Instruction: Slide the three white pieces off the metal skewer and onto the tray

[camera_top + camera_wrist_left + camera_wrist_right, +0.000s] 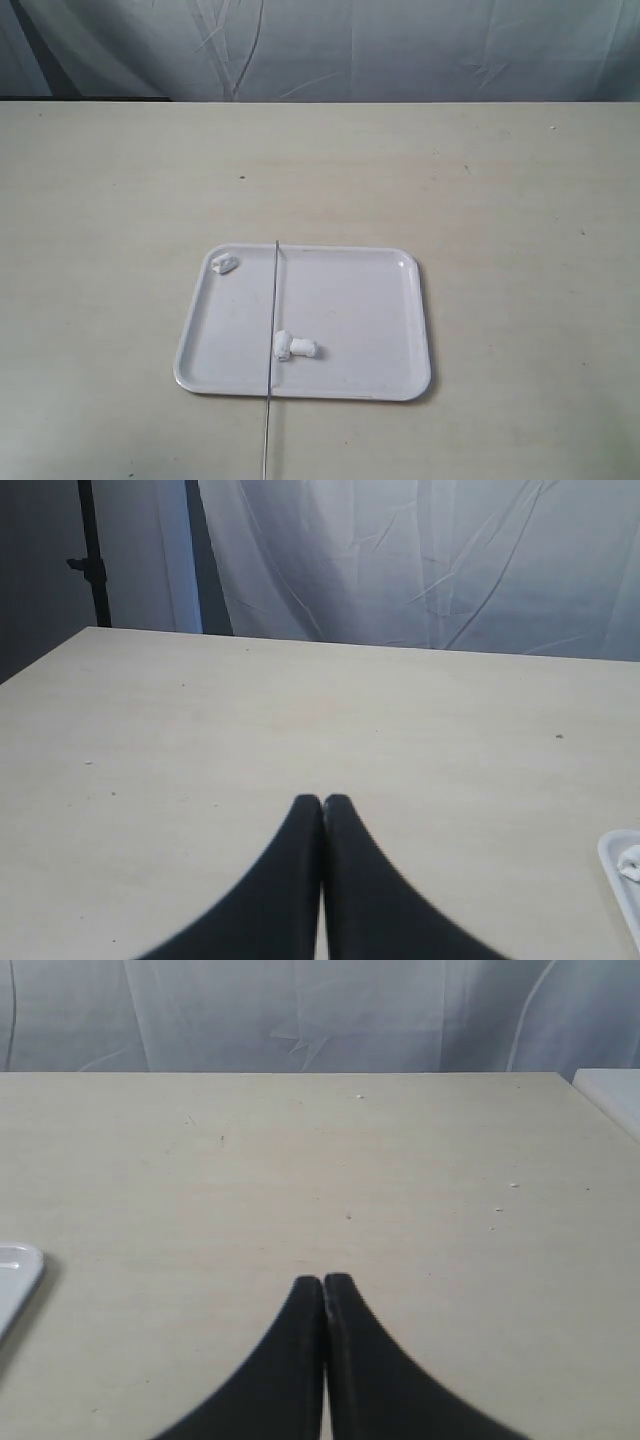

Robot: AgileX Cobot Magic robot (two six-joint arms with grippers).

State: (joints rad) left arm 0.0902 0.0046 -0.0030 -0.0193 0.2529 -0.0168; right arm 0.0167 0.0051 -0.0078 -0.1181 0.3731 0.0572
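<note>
The white tray (390,330) lies on the table in the exterior view. The thin metal skewer (272,330) rests across its left half, sticking out past the near rim. One white piece (225,264) sits in the tray's far left corner. Two more white pieces (295,347) lie together by the skewer near the front; whether they are on the rod I cannot tell. Neither arm shows in the exterior view. My left gripper (322,800) is shut and empty over bare table, with the tray's edge (615,875) off to one side. My right gripper (323,1280) is shut and empty too; a tray corner (15,1275) shows.
A wrinkled pale curtain (400,45) hangs behind the table's far edge. A dark stand (93,565) rises beyond the table in the left wrist view. A white object (612,1090) sits at the table's far corner in the right wrist view.
</note>
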